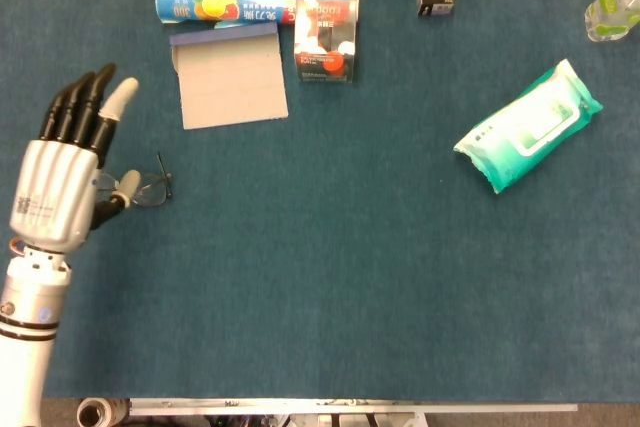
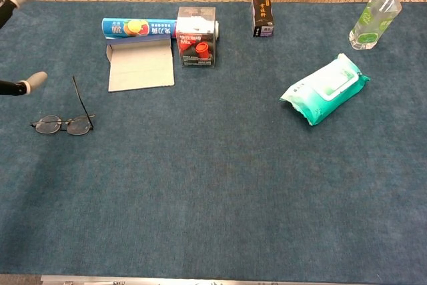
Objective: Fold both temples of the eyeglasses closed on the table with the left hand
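Right now our left hand hovers with fingers spread, holding nothing, above the glasses near the table's left edge; a clumsy descent could bend the raised temple.

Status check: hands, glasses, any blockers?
Left hand open, above the table, holding nothing. Right hand not in view. Eyeglasses on table, one temple sticking out, unfolded. Nothing blocking them.
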Tool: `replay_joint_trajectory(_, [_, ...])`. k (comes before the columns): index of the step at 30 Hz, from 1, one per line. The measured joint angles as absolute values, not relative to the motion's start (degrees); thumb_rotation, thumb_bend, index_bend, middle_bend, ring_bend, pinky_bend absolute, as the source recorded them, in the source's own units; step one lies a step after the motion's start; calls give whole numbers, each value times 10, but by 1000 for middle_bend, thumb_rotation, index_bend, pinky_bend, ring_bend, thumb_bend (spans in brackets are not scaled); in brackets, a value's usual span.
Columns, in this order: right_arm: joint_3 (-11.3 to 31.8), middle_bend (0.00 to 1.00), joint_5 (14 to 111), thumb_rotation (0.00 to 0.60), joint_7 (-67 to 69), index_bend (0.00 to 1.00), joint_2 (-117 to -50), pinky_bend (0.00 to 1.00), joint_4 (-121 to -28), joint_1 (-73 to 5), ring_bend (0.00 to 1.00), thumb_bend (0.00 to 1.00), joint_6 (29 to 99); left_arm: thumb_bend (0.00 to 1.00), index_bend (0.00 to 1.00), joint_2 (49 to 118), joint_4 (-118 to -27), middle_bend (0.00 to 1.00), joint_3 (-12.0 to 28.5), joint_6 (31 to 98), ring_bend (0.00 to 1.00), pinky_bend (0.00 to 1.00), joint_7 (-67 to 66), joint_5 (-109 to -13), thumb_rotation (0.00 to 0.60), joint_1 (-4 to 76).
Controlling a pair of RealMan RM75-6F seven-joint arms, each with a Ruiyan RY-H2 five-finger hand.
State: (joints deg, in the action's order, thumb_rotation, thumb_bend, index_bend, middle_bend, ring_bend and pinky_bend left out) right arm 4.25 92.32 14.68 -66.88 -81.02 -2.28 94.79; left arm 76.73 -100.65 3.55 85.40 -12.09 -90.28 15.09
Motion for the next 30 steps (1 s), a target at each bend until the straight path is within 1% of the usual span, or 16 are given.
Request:
replay_joint_trajectory(7, [44,535,921,600,152,682,-669,253,-808,-22,318,278,950,263,0,766,-1052,0,42,823,0,92,-178,-902,600,169])
replay_joint_trajectory(14, [45,535,916,600,158,683,-669,253,-805,-21,318,278,950,196,0,778,-1082,0,62,776,0,92,-219,-862,600,196])
replay_joint_trajectory(20, [47,535,914,600,163,683,-668,253,-803,-21,318,278,950,150,0,800,-1079,0,76,753,0,92,-242,-831,600,216])
replay_joint_trajectory(23, [45,535,914,600,167,682,-668,253,-800,-18,318,277,951,146,0,811,-1072,0,81,745,0,93,-242,-820,600,224])
replay_joint_trajectory(30, [47,535,913,600,175,682,-668,254,-798,-18,318,278,954,106,0,826,-1066,0,84,736,0,93,-244,-811,600,237])
